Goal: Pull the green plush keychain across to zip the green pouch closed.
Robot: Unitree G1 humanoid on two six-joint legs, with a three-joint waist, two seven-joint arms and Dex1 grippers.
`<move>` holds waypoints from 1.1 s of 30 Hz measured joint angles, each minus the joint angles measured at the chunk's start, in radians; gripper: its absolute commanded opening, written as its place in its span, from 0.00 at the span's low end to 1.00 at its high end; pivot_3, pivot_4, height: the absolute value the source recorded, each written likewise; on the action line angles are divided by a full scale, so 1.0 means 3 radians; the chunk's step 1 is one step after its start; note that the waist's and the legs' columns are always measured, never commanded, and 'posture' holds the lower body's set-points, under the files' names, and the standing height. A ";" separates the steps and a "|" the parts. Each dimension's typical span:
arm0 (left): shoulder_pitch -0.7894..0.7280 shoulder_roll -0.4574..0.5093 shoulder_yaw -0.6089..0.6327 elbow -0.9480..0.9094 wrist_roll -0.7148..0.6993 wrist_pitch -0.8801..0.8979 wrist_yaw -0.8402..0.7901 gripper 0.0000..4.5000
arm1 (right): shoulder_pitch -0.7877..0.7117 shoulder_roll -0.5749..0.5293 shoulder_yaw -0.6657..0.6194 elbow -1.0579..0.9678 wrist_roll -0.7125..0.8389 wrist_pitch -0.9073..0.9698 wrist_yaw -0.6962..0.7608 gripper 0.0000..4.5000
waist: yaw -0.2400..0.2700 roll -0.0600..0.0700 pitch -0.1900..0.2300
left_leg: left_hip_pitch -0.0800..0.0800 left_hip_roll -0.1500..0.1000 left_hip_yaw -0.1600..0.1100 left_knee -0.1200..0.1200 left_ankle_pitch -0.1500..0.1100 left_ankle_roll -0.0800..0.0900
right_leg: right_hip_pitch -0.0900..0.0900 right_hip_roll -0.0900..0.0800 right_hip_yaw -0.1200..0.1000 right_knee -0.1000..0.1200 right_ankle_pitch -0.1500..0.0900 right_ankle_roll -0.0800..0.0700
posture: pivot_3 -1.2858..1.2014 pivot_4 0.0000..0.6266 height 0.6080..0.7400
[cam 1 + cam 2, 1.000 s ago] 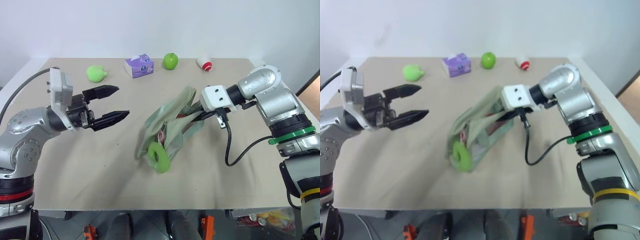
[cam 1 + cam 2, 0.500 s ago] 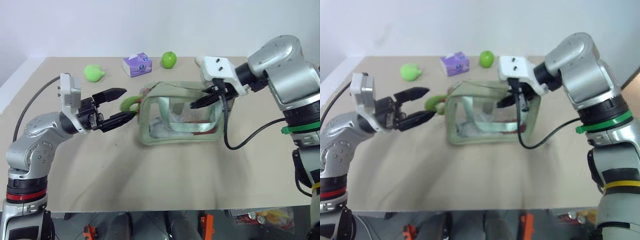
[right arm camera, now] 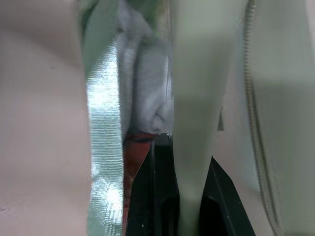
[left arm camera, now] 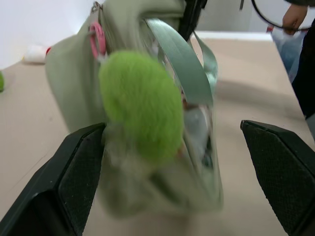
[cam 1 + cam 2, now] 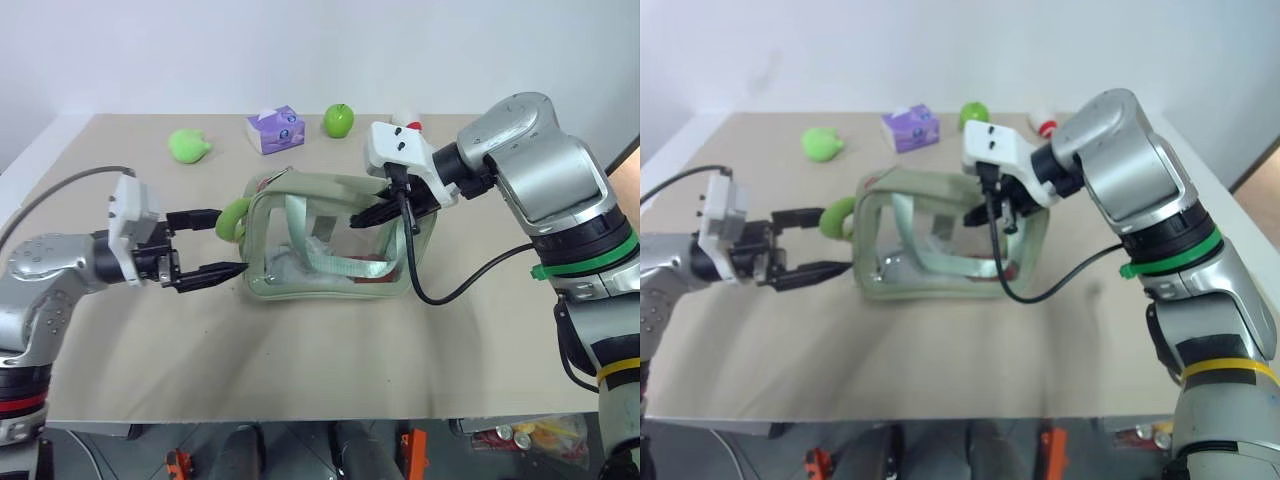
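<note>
Pouch (image 5: pixel 330 240): upright on bench (image 5: pixel 300 360), keychain (image 5: pixel 234 218) hanging at its left end.
Eye views: right gripper (image 5: pixel 385 212) pinches pouch's right top edge, bracing it.
Left wrist: left gripper (image 4: pixel 172 162) wide open, straddling keychain, nothing held.
Right wrist: jaws clamped on fabric.

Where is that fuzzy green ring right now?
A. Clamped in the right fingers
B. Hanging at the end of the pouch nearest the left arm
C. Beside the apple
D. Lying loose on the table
B: the green plush keychain hangs at the green pouch's end, facing the open left gripper.
</note>
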 measured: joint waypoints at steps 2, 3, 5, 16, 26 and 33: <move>-0.0001 0.0018 0.0057 -0.0005 -0.0032 0.0023 0.0023 1.00 | -0.0003 0.0011 -0.0002 0.0119 -0.0050 -0.0163 -0.0064 0.00 | 0.0007 0.0000 0.0000 | 0.0000 0.0000 0.0000 0.0001 0.0000 0.0000 | 0.0001 0.0000 0.0000 0.0000 0.0000 0.0000 | 0.52 0.24 1.00; -0.0001 0.0018 0.0063 -0.0016 -0.0043 0.0035 0.0032 1.00 | -0.0008 0.0013 -0.0002 0.0174 -0.0086 -0.0256 -0.0088 0.00 | 0.0010 0.0000 0.0000 | 0.0000 0.0000 0.0000 0.0001 0.0000 0.0000 | 0.0001 0.0000 0.0000 0.0000 0.0000 0.0001 | 0.52 0.24 1.00; -0.0002 0.0017 0.0084 -0.0032 -0.0118 0.0070 0.0064 1.00 | -0.0045 0.0011 -0.0001 0.0289 -0.0184 -0.0522 -0.0100 0.00 | 0.0014 0.0000 0.0000 | -0.0001 0.0000 0.0001 0.0001 0.0000 0.0000 | 0.0000 0.0000 0.0000 0.0000 0.0000 0.0001 | 0.52 0.24 1.00; -0.0206 0.0013 0.0360 -0.0056 -0.0556 0.0280 0.0289 1.00 | -0.0147 0.0005 -0.0004 0.0565 -0.0517 -0.1040 -0.0075 0.00 | -0.0004 -0.0001 0.0002 | -0.0001 0.0007 0.0000 -0.0007 0.0000 0.0000 | -0.0004 0.0007 -0.0002 0.0000 -0.0002 -0.0003 | 0.52 0.24 1.00; -0.0222 0.0004 0.0304 -0.0122 -0.0622 0.0375 0.0345 1.00 | 0.0181 0.0064 -0.0013 0.0131 -0.0463 -0.0679 -0.0027 0.00 | -0.0003 -0.0002 0.0002 | 0.0000 0.0011 -0.0001 -0.0005 0.0000 -0.0001 | -0.0002 0.0012 -0.0001 0.0000 -0.0002 -0.0005 | 0.52 0.24 1.00; -0.0352 0.0013 0.0305 -0.0249 -0.0783 0.0504 0.0431 1.00 | 0.0342 0.0098 -0.0033 -0.0175 -0.0403 -0.0349 -0.0045 0.00 | -0.0016 -0.0002 0.0002 | 0.0003 0.0022 0.0000 -0.0004 0.0000 -0.0001 | -0.0002 0.0024 -0.0002 0.0001 0.0001 -0.0008 | 0.52 0.24 1.00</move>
